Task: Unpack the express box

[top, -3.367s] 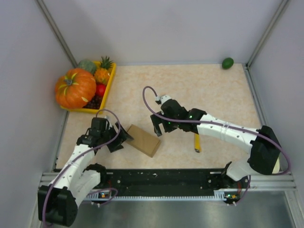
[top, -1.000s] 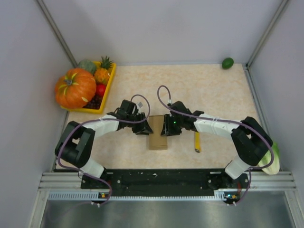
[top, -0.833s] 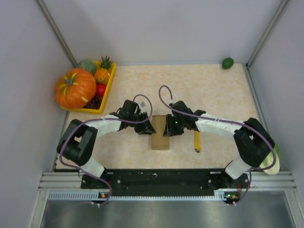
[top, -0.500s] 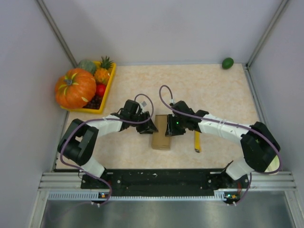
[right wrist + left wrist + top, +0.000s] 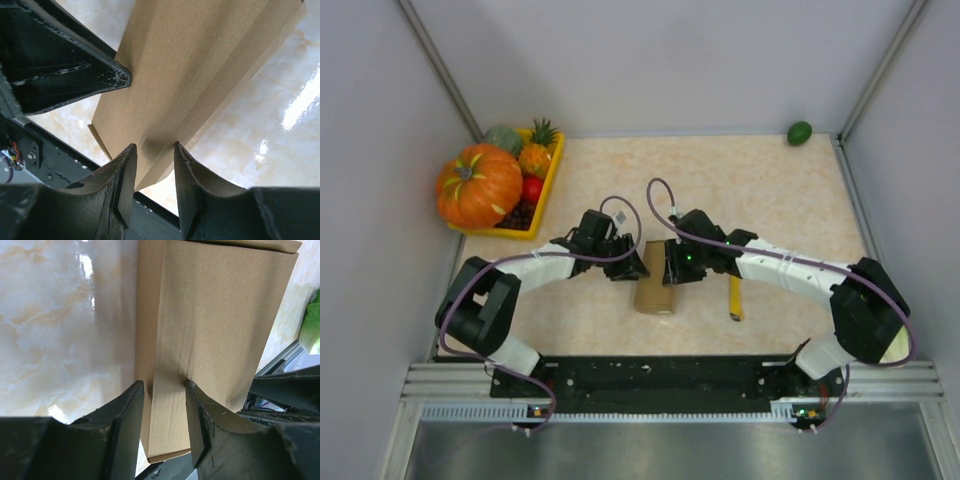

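The express box is a plain brown cardboard oblong lying lengthwise between my two arms on the marbled table. My left gripper sits at its far left edge. In the left wrist view the jaws straddle that long edge of the box, one finger pressing the top face, the other against the side. My right gripper mirrors it at the far right edge. Its fingers straddle that edge of the box, with the left gripper's dark finger opposite.
A yellow utility knife lies just right of the box, under the right arm. A yellow tray with a pumpkin and other fruit stands back left. A green fruit sits in the back right corner. Something leafy and green shows near the rail.
The box has turned from slanted to lengthwise, and both grippers have come onto its long sides. Over the last second they stay there, and the right jaws widen slightly.
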Tool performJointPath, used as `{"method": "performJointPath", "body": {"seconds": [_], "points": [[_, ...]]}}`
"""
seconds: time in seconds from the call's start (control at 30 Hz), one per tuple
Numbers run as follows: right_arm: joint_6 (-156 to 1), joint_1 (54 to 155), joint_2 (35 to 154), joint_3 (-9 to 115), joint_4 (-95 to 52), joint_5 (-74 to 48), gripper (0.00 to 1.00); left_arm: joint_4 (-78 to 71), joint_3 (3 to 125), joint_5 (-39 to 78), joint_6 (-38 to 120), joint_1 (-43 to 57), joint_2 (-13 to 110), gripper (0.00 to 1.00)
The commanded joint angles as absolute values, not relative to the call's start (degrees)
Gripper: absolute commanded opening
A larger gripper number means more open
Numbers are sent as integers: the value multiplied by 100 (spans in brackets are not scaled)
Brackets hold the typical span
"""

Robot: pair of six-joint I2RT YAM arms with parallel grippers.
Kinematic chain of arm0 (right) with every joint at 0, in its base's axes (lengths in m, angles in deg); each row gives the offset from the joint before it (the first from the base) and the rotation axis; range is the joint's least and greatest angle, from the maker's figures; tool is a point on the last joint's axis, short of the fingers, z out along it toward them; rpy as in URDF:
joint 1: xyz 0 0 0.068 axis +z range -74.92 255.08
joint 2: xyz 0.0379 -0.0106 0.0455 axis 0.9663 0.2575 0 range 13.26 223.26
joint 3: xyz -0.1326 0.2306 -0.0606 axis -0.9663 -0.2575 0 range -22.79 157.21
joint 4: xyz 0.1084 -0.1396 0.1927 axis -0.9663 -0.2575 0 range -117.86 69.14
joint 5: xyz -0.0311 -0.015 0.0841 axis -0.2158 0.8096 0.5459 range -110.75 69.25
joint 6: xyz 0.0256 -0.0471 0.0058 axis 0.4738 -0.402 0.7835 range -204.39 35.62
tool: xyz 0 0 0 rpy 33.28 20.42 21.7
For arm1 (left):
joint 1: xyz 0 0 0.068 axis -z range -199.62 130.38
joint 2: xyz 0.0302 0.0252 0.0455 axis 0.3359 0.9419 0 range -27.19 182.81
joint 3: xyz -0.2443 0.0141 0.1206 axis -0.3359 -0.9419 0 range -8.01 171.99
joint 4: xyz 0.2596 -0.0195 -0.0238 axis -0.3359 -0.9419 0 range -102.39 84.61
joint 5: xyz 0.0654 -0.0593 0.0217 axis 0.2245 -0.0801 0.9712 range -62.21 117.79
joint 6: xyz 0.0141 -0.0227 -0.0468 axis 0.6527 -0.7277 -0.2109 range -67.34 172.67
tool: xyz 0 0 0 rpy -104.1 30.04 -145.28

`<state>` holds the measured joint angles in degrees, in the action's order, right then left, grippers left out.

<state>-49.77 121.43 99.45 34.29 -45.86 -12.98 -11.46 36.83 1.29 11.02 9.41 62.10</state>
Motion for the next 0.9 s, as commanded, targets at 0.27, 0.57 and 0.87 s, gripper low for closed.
{"method": "performJointPath", "body": {"seconds": [0.27, 0.57, 0.87], "points": [[-5160, 12430, 10273, 4269, -3941, -906, 36, -1690, 3664, 950, 1303, 991, 6000, 41], [-5274, 12517, 10792, 4725, -3949, -827, 37, -1866, 3559, 1065, 1276, 806, 5771, 41], [-5309, 12570, 11108, 5191, -4037, -880, 40, -2156, 3330, 1399, 1276, 332, 5236, 42]]}}
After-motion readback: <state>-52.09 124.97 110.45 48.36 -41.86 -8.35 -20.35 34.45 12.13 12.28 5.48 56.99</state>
